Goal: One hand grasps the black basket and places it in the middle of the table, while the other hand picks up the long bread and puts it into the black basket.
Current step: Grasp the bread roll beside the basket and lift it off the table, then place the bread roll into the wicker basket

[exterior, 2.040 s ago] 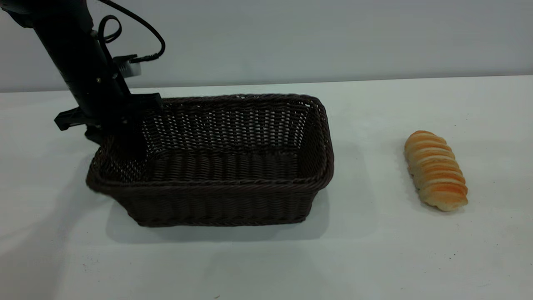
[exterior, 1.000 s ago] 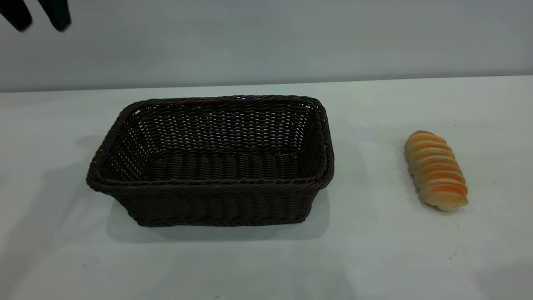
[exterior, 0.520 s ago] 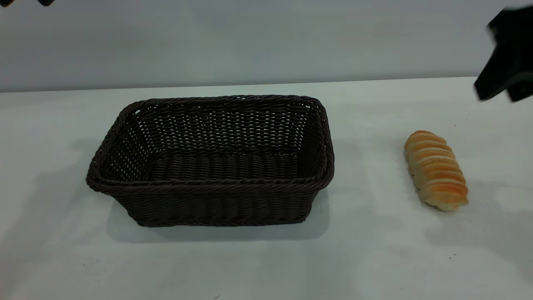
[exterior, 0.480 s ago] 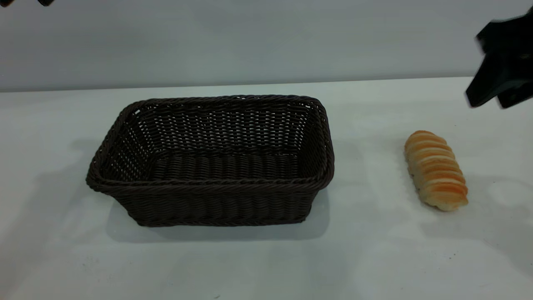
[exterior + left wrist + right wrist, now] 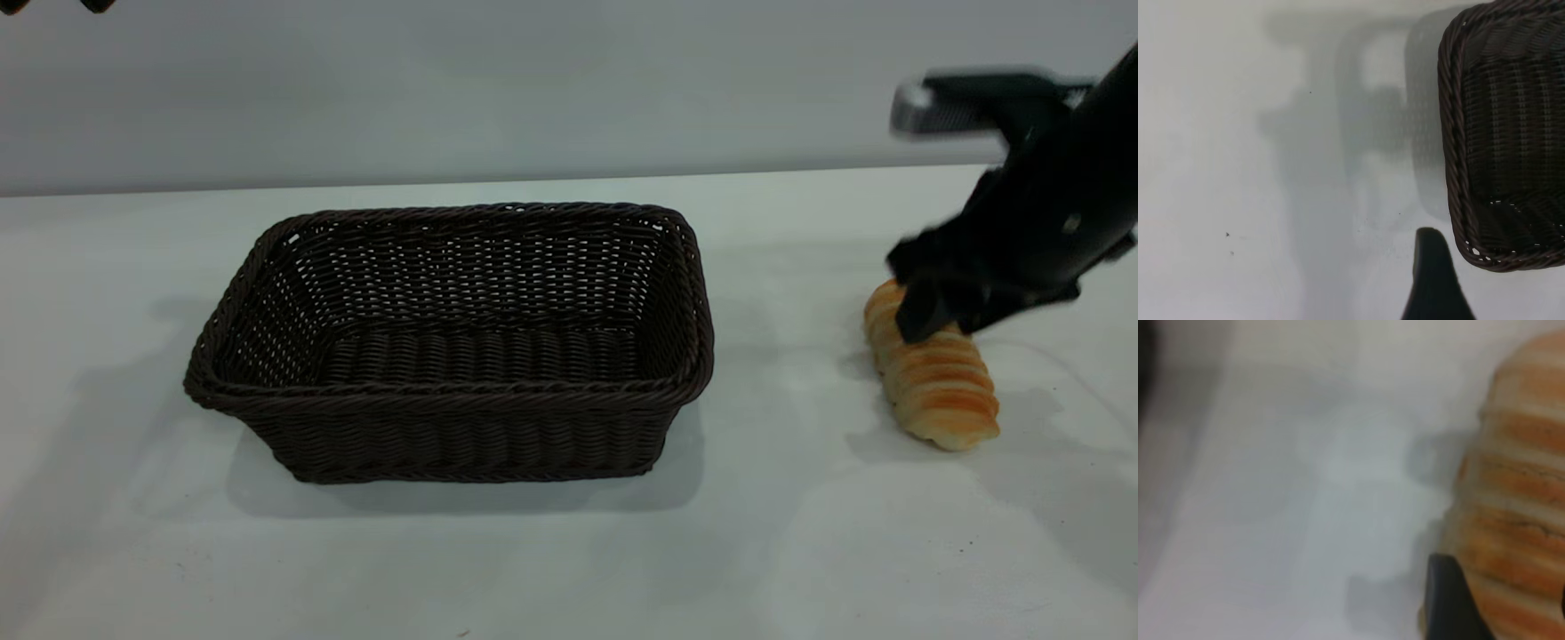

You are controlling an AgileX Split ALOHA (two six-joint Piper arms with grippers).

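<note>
black basket (image 5: pixel 449 342) sits on the desk (image 5: pixel 551 551), left of centre in my exterior view, nothing inside. long bread (image 5: pixel 933 382) lies on the desk, well apart to its right. right claw (image 5: pixel 933 311) is down at the bread's far end; i can't tell whether it's released or clenched. left claw (image 5: pixel 53 4) is high at the frame's corner; its state i can't tell.
</note>
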